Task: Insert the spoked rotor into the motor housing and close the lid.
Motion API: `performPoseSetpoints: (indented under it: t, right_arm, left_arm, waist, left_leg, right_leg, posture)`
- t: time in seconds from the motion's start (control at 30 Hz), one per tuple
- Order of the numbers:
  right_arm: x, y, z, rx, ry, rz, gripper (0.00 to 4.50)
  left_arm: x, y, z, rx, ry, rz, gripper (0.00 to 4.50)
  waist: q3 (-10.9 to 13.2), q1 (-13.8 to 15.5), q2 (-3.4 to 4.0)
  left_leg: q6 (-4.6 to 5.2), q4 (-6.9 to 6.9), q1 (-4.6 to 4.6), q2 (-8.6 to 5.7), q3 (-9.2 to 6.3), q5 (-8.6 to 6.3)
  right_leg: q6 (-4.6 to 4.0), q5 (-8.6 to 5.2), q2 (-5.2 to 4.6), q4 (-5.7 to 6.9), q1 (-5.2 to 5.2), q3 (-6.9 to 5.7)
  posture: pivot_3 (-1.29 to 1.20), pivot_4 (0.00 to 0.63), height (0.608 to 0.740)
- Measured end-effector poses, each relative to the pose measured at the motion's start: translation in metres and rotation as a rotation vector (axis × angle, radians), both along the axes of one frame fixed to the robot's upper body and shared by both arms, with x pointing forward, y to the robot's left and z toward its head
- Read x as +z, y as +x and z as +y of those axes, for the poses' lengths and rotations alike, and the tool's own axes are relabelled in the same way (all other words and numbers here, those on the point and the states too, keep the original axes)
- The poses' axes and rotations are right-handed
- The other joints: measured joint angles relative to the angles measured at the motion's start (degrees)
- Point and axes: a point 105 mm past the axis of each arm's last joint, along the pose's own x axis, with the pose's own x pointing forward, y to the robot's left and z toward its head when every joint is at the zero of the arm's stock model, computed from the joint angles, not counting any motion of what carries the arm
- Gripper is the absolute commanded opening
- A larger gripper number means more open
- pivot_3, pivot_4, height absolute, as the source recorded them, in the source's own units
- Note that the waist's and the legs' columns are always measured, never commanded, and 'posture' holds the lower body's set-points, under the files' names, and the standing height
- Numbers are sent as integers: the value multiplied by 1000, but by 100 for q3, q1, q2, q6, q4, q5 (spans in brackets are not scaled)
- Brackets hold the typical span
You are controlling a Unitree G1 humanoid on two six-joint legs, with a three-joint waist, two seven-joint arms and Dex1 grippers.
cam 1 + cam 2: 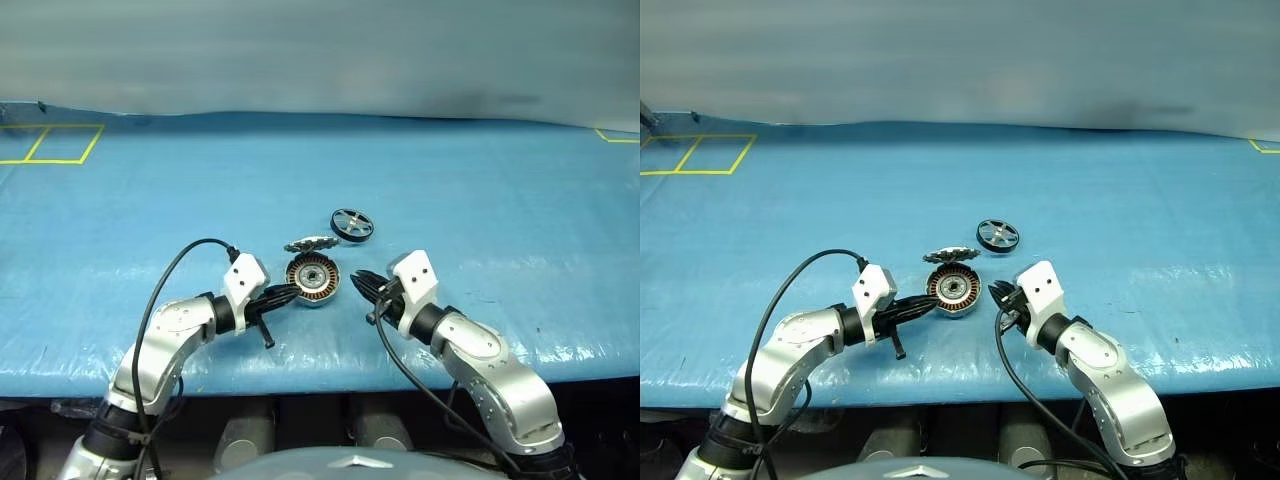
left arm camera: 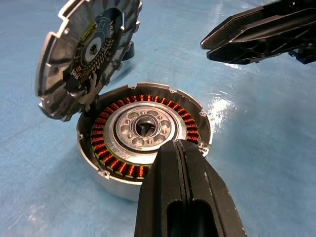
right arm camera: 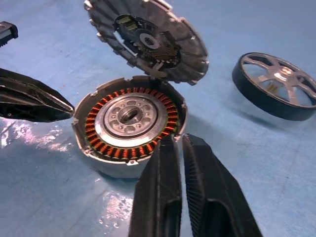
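Your left gripper (image 1: pixel 292 292) is clenched and your right gripper (image 1: pixel 358 283) slightly open, both empty beside the open motor housing (image 1: pixel 313 279), so reach past the right one for the spoked rotor (image 1: pixel 351 224) next.

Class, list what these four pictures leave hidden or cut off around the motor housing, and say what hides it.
- Motor housing: left wrist view, near rim hidden behind the left gripper.
- Lid: right wrist view, top edge cut off; its smooth outer face is turned away.
- Spoked rotor: right wrist view, far side cut off by the picture's edge.
- Right gripper: base cut off below.
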Motion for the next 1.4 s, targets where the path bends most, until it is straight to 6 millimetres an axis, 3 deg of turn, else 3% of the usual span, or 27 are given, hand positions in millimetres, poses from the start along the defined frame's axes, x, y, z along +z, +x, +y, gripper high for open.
performPoseSetpoints:
  t: [0.3, 0.53, 0.83, 1.4]
  right_arm:
    - [22, 8, 51, 223, -78, -23, 30]
    - [16, 17, 80, 299, -134, -1, 30]
    - [-3, 33, 75, 244, -204, 28, 30]
    - [-12, 33, 62, 207, -212, 58, 30]
  left_arm:
    - [-2, -13, 19, 126, 9, -124, 0]
    - [-18, -19, 20, 132, -7, -104, 0]
    - [-34, -12, 25, 179, -42, -88, 0]
    - [-31, -18, 24, 171, -41, -81, 0]
  waist:
    - [1, -2, -2]
    - [1, -14, -1]
    - [1, -32, -1]
    - [1, -73, -1]
  left_leg:
    - [0, 1, -1, 1, -1, 0]
    - [0, -4, -3, 1, -2, 0]
    - [0, -6, -4, 2, -2, 0]
    - [0, -9, -4, 2, -3, 0]
  right_leg:
    - [-1, 0, 0, -1, -2, -3]
    - [-1, 0, 2, -1, -6, -6]
    - [-1, 1, 3, 1, -9, -7]
    - [-1, 0, 3, -1, -10, -6]
  posture:
    - [0, 150, 740]
    - [0, 150, 740]
    - [0, 150, 740]
    - [0, 150, 740]
